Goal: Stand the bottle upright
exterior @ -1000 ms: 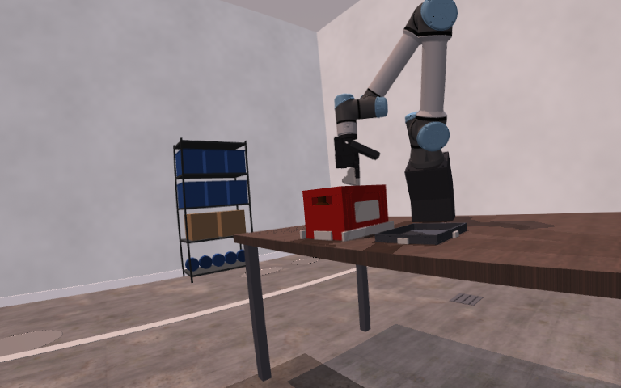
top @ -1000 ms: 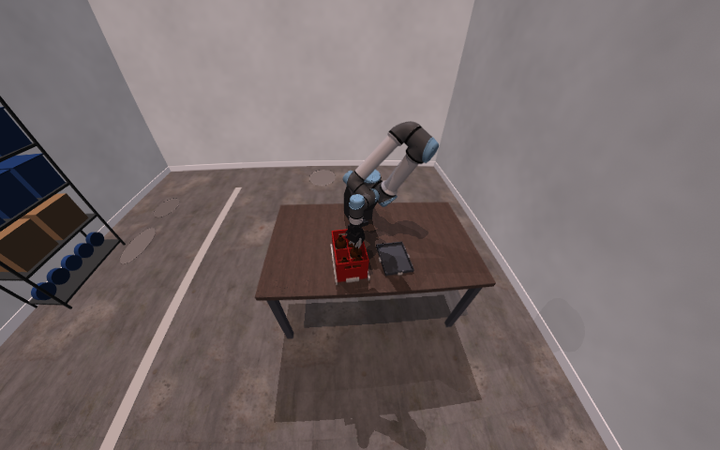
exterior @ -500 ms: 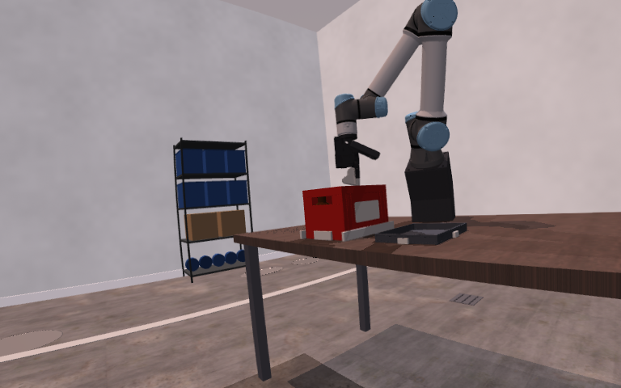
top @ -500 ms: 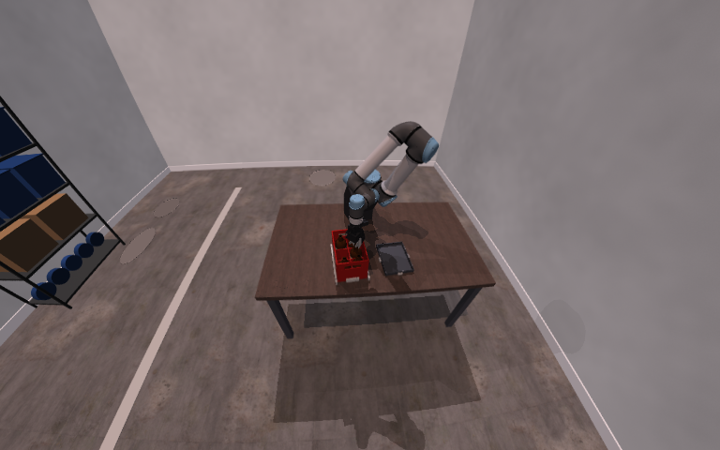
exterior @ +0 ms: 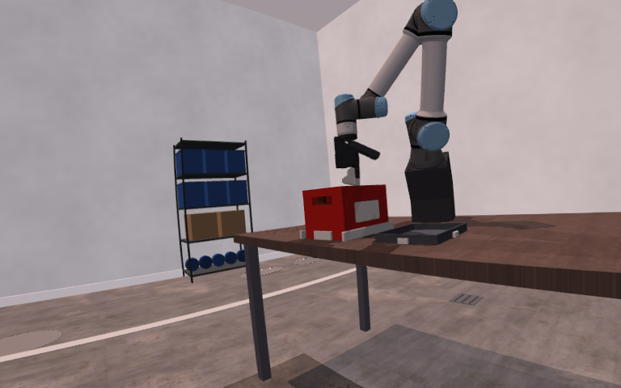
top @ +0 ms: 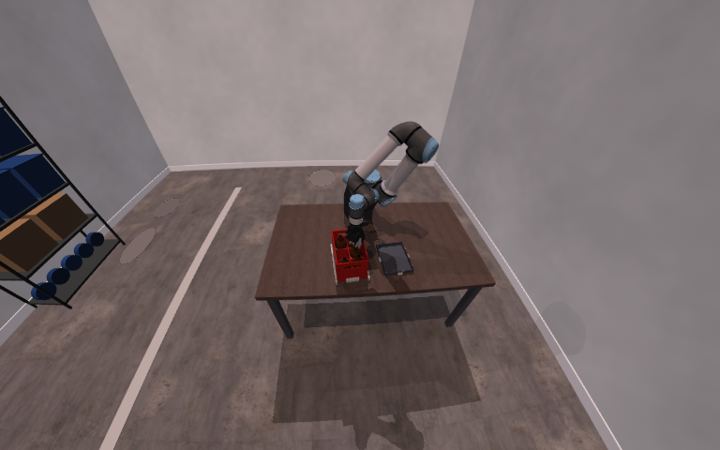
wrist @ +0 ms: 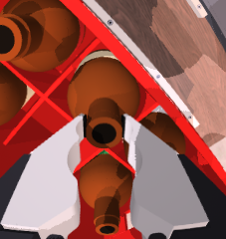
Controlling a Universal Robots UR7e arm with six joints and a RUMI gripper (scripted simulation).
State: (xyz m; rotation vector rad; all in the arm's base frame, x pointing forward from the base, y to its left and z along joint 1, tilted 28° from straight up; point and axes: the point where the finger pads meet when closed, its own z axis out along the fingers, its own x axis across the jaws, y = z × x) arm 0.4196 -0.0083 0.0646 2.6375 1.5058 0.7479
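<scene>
Seen from the wrist, your gripper [top: 357, 243] [exterior: 351, 182] [wrist: 104, 116] has its jaws drawn in to a narrow gap, closed on the neck of the middle bottle [wrist: 103, 90]. One pale finger stands on each side of that neck, with the dark mouth showing between the tips. The bottle's body sits in its cell of the red crate [top: 351, 272] [exterior: 323, 217] [wrist: 119, 50]. You have four more brown bottles around it in the wrist view: a large one [wrist: 50, 37] at the upper left, one [wrist: 4, 95] cut by the left edge, one [wrist: 164, 130] partly behind the right finger, and one [wrist: 105, 184] at the lower centre, between the fingers in the picture. The necks are seen at such different angles that you can't fairly judge the odd one here.

Outward from there, the crate stands level on the table [top: 307, 234] [exterior: 520, 250] [wrist: 147, 37], near the picture's centre from the top. Just to its right in that view lies the dark tray [top: 395, 259] [exterior: 419, 238], flat, bearing no bottle. Your arm [top: 377, 156] [exterior: 433, 77] rises behind both. At the left of both room views is a shelf [top: 86, 274] [exterior: 212, 144].
</scene>
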